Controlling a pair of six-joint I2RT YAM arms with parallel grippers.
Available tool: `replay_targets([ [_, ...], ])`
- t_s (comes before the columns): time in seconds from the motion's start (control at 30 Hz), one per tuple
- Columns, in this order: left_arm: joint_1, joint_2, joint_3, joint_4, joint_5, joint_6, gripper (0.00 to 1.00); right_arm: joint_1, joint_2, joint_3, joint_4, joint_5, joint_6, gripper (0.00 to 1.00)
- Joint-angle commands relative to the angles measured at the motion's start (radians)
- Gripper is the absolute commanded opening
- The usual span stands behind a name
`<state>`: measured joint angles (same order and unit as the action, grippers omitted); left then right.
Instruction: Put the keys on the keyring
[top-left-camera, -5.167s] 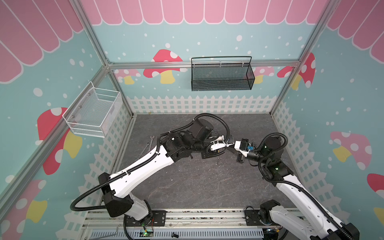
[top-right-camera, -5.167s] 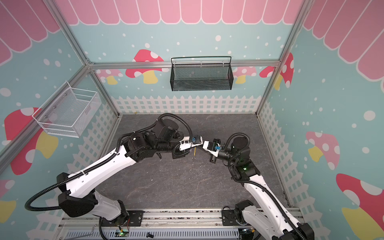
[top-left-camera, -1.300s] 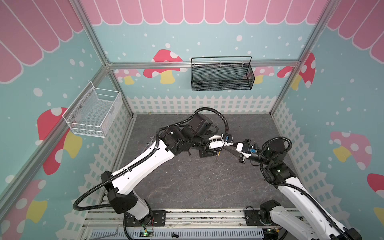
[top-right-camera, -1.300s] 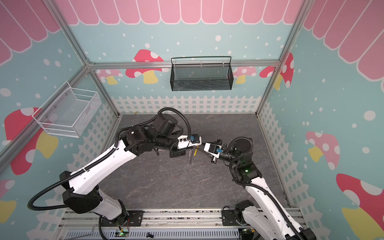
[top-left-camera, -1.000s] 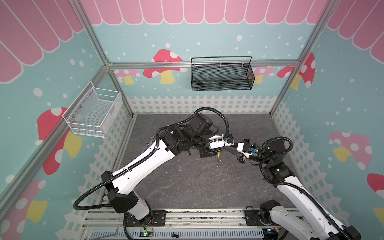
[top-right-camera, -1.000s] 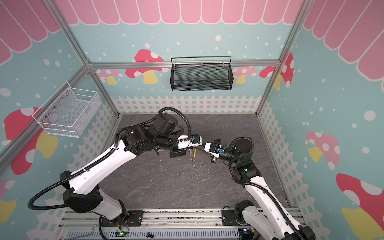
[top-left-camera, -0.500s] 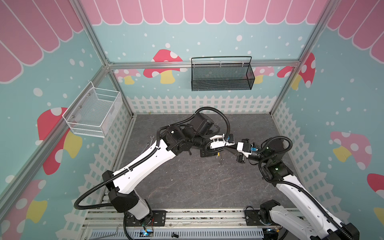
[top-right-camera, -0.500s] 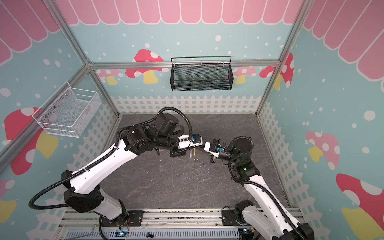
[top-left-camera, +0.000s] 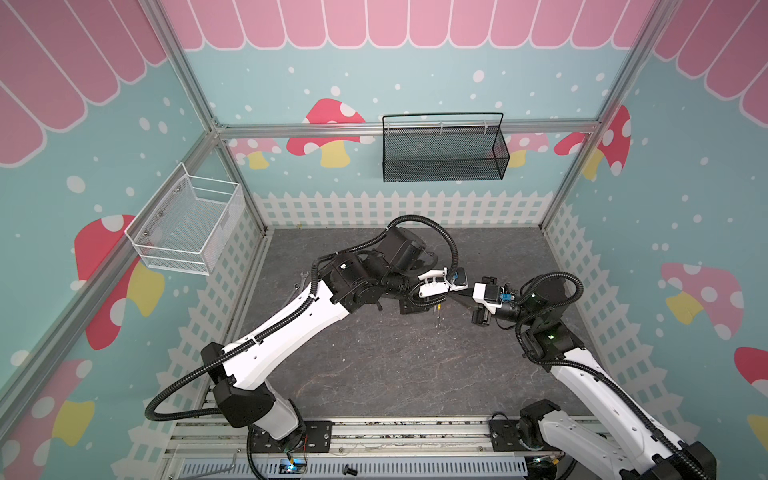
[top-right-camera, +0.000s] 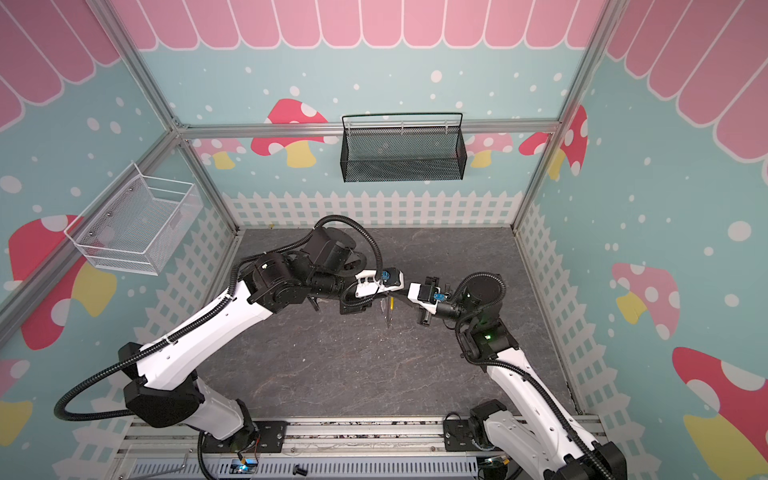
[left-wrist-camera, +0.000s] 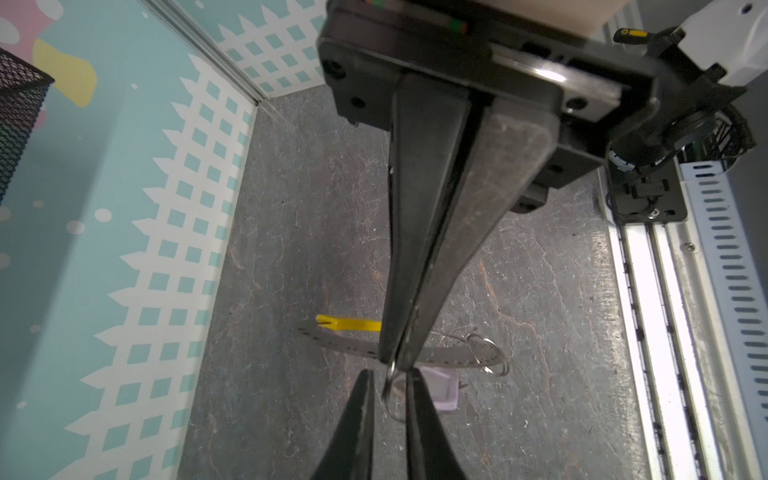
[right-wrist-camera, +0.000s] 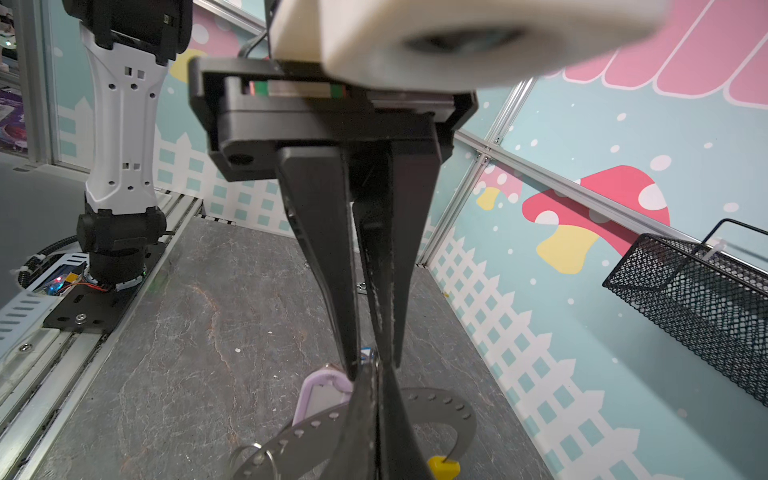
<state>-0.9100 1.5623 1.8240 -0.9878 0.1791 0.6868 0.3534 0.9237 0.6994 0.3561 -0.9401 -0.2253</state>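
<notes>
Right claw (right-wrist-camera: 372, 370) fully closed, pinching the keyring (left-wrist-camera: 440, 356) — a grey perforated band with a yellow end piece (left-wrist-camera: 349, 324) — held clear above the middle of the worktop (top-left-camera: 374, 353). Left claw (left-wrist-camera: 390, 376) meets it tip to tip, jaws a narrow gap apart, with a thin wire ring (left-wrist-camera: 388, 395) in that gap. The lilac-tagged key (right-wrist-camera: 322, 392) hangs just beside the band.

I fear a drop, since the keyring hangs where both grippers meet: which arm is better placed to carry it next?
Right, probably. The right gripper is shut at the keyring, while the left gripper has its jaws apart, gripping nothing visible. What exactly the right pinches is hidden.
</notes>
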Motion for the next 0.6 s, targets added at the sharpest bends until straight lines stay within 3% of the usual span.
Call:
replay_targets([
  [0.0, 0.034, -0.07, -0.069, 0.092, 0.027, -0.041, 0.32, 0.002, -0.019, -0.018, 0.063, 0.026, 0.029, 0.0],
  [0.1, 0.062, -0.15, -0.195, 0.214, 0.041, -0.108, 0.39, 0.002, -0.019, -0.018, 0.097, 0.037, 0.056, 0.0],
  [0.27, 0.079, -0.263, -0.375, 0.378, 0.059, -0.22, 0.39, 0.002, -0.017, -0.023, 0.165, 0.039, 0.102, 0.0],
  [0.57, 0.079, -0.284, -0.461, 0.498, 0.133, -0.361, 0.4, 0.003, -0.022, -0.029, 0.202, 0.047, 0.129, 0.0],
])
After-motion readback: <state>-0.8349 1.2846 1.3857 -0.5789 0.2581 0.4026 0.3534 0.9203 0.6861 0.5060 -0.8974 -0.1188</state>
